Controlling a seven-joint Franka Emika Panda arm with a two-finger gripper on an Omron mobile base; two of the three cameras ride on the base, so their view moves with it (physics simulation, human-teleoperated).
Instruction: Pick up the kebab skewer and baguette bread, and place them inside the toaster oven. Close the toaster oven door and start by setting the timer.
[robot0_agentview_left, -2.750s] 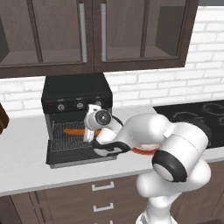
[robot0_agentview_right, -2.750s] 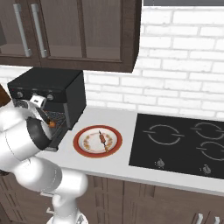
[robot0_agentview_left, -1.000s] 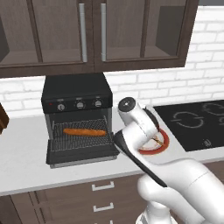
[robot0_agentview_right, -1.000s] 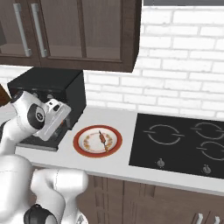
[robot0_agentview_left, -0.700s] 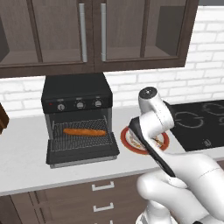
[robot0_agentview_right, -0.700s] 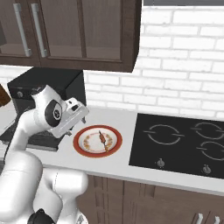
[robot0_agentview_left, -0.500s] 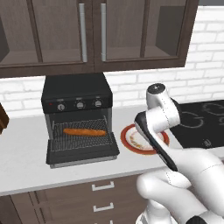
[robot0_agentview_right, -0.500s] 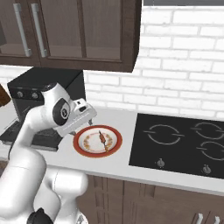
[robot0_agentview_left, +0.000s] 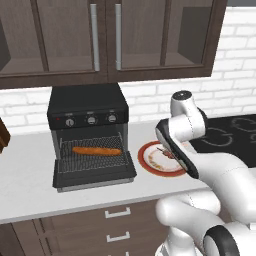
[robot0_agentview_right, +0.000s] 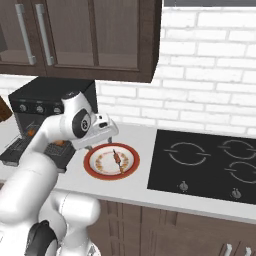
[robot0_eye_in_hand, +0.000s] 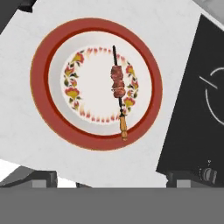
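Observation:
The kebab skewer (robot0_eye_in_hand: 118, 87) lies on a red-rimmed plate (robot0_eye_in_hand: 43, 100), its wooden handle toward the rim. My gripper (robot0_eye_in_hand: 111, 178) hangs above the plate, open and holding nothing, one fingertip (robot0_eye_in_hand: 41, 177) on each side of the view. From the right base view the gripper (robot0_agentview_right: 106, 134) hovers over the plate's (robot0_agentview_right: 95, 167) far left edge, with the skewer (robot0_agentview_right: 117, 157) below it. The baguette bread (robot0_agentview_left: 96, 150) rests on the wire rack inside the toaster oven (robot0_agentview_left: 87, 107). The toaster oven door (robot0_agentview_left: 95, 175) is folded down, open.
A black cooktop (robot0_agentview_right: 210, 160) lies to the right of the plate, with its edge close by in the hand view (robot0_eye_in_hand: 197, 109). Dark wall cabinets (robot0_agentview_left: 105, 40) hang above the oven. White counter (robot0_agentview_left: 25, 185) stretches to the left of the oven.
The arm has swung right, away from the oven, and now stands over the plate. The baguette stays on the rack. The jaws have stayed open.

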